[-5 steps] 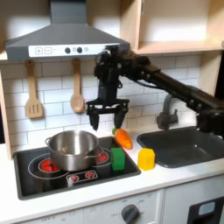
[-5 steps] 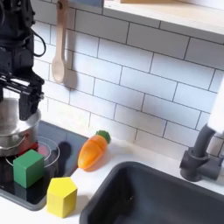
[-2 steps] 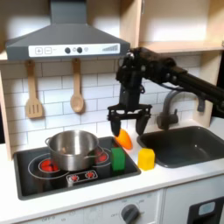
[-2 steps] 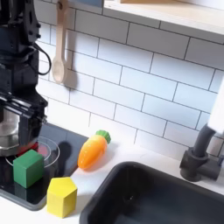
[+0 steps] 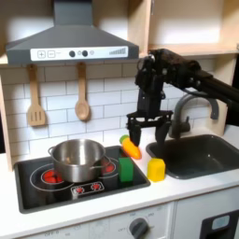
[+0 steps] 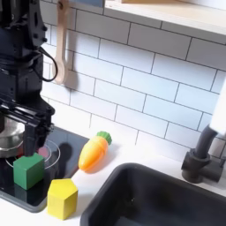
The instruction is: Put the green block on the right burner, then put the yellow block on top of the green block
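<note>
Hovering in front of the carrot (image 5: 131, 147), the gripper (image 5: 148, 137) has its jaws spread wide, holding nothing; green block (image 5: 126, 169) sits on the stovetop (image 5: 37, 187), yellow block (image 5: 156, 169) at its 3 o'clock on the counter

In the first exterior view, the gripper (image 5: 147, 128) hangs in front of the carrot (image 5: 130, 147), and its fingers cover part of the carrot's far end. The pot hides the stove's (image 5: 56, 189) right burner in part. The knob labels on the hood (image 5: 71, 53) are too small to read.

In the second exterior view, the picture's left edge cuts off the pot (image 6: 7, 136) and the stove (image 6: 35, 188), and the gripper (image 6: 29, 134) covers part of the pot. The sink (image 6: 150, 199) runs off the bottom and right edges. The top edge cuts the wooden spoon (image 6: 62, 40) and the arm.
</note>
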Action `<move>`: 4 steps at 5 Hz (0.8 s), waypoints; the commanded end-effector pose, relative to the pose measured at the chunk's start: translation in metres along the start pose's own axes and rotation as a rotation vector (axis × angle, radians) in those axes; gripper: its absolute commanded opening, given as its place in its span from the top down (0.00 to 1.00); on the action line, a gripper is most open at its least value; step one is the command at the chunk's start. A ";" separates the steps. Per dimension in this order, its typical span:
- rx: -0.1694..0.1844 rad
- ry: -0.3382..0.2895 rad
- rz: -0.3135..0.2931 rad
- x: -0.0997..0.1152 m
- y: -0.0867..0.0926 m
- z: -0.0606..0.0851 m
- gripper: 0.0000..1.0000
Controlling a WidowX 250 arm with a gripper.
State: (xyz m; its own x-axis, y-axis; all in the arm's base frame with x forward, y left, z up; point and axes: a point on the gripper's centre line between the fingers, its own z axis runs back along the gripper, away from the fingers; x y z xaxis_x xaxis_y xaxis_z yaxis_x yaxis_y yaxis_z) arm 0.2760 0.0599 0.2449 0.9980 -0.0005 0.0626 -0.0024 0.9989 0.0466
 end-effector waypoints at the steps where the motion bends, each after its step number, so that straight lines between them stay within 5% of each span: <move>1: -0.003 0.021 0.054 -0.004 -0.017 -0.003 0.00; 4: -0.007 0.025 0.059 -0.004 -0.017 -0.003 0.00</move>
State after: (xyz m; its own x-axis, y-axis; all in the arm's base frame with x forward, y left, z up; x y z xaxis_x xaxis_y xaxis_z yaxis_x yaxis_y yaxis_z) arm 0.2725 0.0432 0.2411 0.9974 0.0599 0.0401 -0.0614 0.9974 0.0368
